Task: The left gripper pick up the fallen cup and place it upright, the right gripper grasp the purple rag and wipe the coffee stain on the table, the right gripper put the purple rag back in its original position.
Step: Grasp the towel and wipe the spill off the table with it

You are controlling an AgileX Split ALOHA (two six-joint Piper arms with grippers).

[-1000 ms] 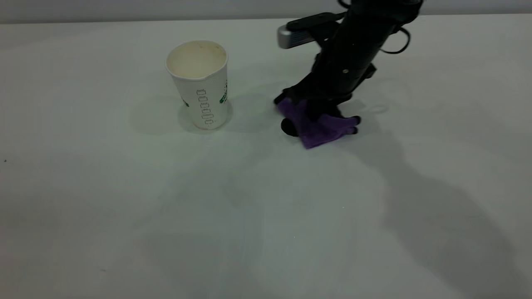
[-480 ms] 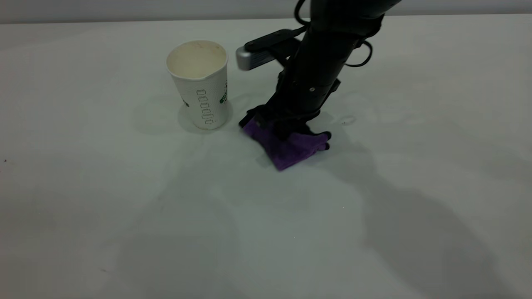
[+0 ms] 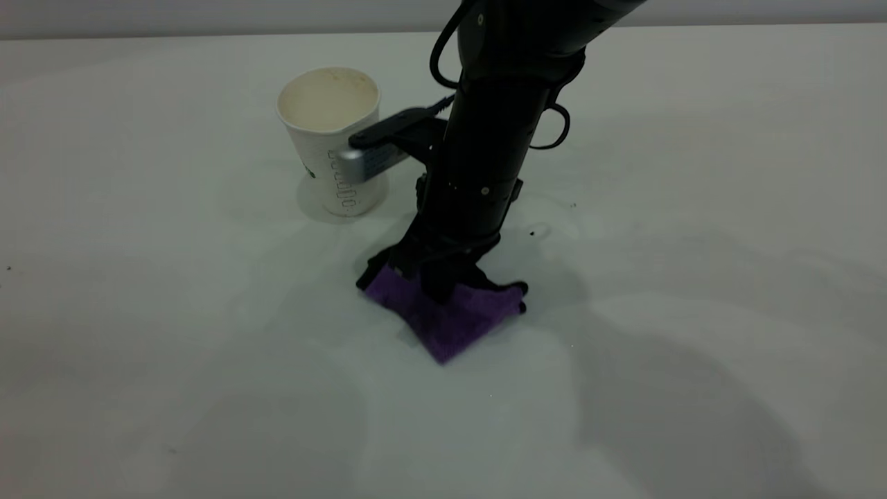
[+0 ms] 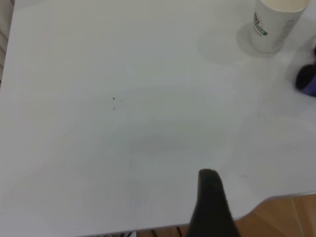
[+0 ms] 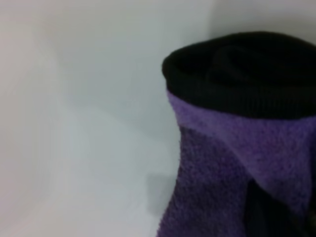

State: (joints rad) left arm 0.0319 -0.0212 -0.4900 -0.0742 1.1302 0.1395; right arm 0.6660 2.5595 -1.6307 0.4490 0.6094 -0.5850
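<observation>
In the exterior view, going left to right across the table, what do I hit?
Cup → purple rag, pinned under the right gripper → tiny dark specks on the table.

Back wall (image 3: 208,14): plain grey strip along the far side, exterior view. Floor (image 4: 291,215): warm brown, wood-like, visible past a rounded corner in the left wrist view. Dark cables (image 4: 158,233) just show at the same near edge. Pale slatted strip (image 4: 4,44) at the side; cannot tell what it is.
</observation>
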